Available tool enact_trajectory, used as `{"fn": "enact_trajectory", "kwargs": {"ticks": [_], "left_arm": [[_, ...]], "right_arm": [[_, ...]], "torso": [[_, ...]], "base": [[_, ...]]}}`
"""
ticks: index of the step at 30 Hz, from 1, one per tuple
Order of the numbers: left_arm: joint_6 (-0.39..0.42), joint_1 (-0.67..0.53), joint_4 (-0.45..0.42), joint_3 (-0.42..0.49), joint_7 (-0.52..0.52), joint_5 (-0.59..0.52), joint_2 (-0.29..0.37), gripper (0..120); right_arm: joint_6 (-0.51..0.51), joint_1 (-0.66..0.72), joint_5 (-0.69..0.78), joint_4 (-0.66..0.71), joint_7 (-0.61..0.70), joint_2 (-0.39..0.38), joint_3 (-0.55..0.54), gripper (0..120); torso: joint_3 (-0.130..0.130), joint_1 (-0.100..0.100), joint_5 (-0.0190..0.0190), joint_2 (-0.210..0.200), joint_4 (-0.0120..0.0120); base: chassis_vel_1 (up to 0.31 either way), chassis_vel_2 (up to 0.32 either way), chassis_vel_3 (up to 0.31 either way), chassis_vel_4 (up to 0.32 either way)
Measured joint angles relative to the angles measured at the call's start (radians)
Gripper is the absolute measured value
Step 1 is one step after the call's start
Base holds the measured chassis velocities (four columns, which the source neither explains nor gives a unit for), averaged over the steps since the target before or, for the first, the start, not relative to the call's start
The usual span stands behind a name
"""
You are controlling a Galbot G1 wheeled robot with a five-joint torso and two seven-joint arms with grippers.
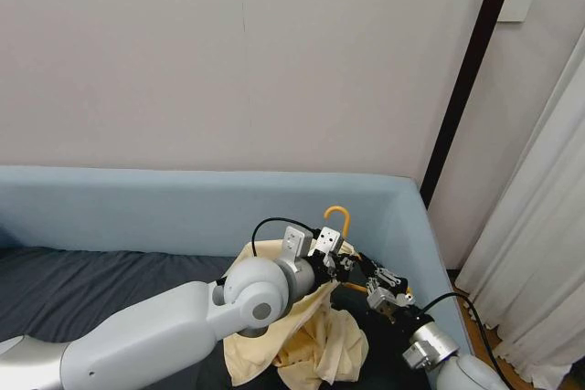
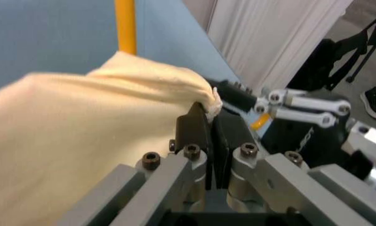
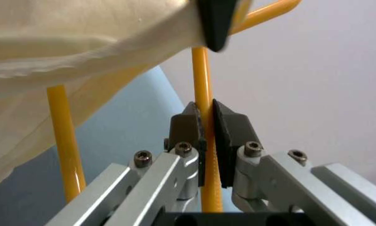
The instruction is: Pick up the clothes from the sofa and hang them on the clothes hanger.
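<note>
At the right end of the sofa (image 1: pixel 137 212), my left gripper (image 2: pixel 210 115) is pinching the cream garment (image 2: pixel 81 141) in closed jaws while my right gripper (image 3: pixel 206 117) is clamping the yellow hanger (image 3: pixel 201 75).

Got clothes (image 1: pixel 311 344) draped over a hanger (image 1: pixel 338 216) at the sofa (image 1: pixel 137 207)'s right end, just in front of the backrest. Got the left pincer (image 2: pixel 210 116) pinching the cloth's edge, with the right pincer (image 3: pixel 206 111) just right of it, clamped on a hanger rod. Curtain (image 1: pixel 530 271) off to the right, wall (image 1: pixel 228 52) behind.
</note>
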Motion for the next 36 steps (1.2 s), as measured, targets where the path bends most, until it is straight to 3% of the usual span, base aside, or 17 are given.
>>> {"fn": "enact_trajectory", "kwargs": {"ticks": [6,7,13,16,18,20,24,25,27,29,30,34,36], "left_arm": [[0.059,0.075,-0.062,-0.066,0.011,-0.001,0.058,5],[0.071,0.096,-0.083,-0.086,0.027,-0.002,0.078,14],[0.119,0.188,-0.174,-0.166,0.096,0.020,0.159,30],[0.106,0.285,-0.230,-0.225,0.144,0.083,0.243,45],[0.025,0.353,-0.238,-0.271,0.207,0.178,0.309,53],[-0.011,0.373,-0.233,-0.286,0.233,0.221,0.332,56],[-0.190,0.398,-0.131,-0.325,0.409,0.467,0.434,75],[-0.190,0.398,-0.131,-0.325,0.409,0.467,0.434,75],[-0.267,0.362,-0.073,-0.319,0.482,0.529,0.457,82],[-0.388,0.303,0.003,-0.300,0.579,0.568,0.470,94],[-0.388,0.303,0.003,-0.300,0.579,0.568,0.470,94],[-0.552,0.123,0.176,-0.203,0.764,0.564,0.451,100],[-0.570,0.088,0.205,-0.179,0.795,0.560,0.443,100]], "right_arm": [[0.013,0.004,0.001,-0.026,0.011,0.013,0.012,4],[0.020,0.004,0.002,-0.034,0.015,0.016,0.015,4],[0.040,0.009,-0.002,-0.057,0.028,0.036,0.026,4],[0.055,0.010,-0.026,-0.059,0.034,0.044,0.033,4],[0.075,0.008,-0.054,-0.062,0.042,0.044,0.041,4],[0.081,0.007,-0.063,-0.064,0.045,0.044,0.043,4],[0.126,0.003,-0.124,-0.084,0.059,0.046,0.054,4],[0.126,0.003,-0.124,-0.084,0.059,0.046,0.054,4],[0.138,0.004,-0.149,-0.094,0.062,0.054,0.054,4],[0.152,0.013,-0.176,-0.105,0.062,0.066,0.048,4],[0.152,0.013,-0.176,-0.105,0.062,0.066,0.048,4],[0.168,0.031,-0.203,-0.117,0.062,0.072,0.041,4],[0.169,0.032,-0.204,-0.117,0.062,0.072,0.041,4]], "torso": [[0.000,0.000,-0.0001,0.000,0.0002],[0.000,0.000,-0.0002,0.000,0.0000],[0.000,0.000,-0.0002,0.000,0.0001],[0.000,0.000,-0.0002,0.000,0.0001],[0.000,0.000,-0.0004,0.000,0.0003],[0.000,0.000,-0.0004,0.000,0.0004],[0.000,0.000,-0.0004,0.000,0.0001],[0.000,0.000,-0.0004,0.000,0.0001],[0.000,0.000,-0.0002,0.000,0.0000],[0.000,0.000,-0.0004,0.000,-0.0002],[0.000,0.000,-0.0004,0.000,-0.0002],[0.000,0.000,-0.0002,0.000,0.0004],[0.000,0.000,-0.0003,0.000,0.0001]], "base": [[0.000,0.000,0.000,0.000],[0.000,0.000,0.000,0.000],[0.000,0.000,0.000,0.000],[0.000,0.000,0.000,0.000],[0.000,0.000,0.000,0.000],[0.000,0.000,0.000,0.000],[0.000,0.000,0.000,0.000],[0.000,0.000,0.000,0.000],[0.000,0.000,0.000,0.000],[0.000,0.000,0.000,0.000],[0.000,0.000,0.000,0.000],[0.000,0.000,0.000,0.000],[0.000,0.000,0.000,0.000]]}}
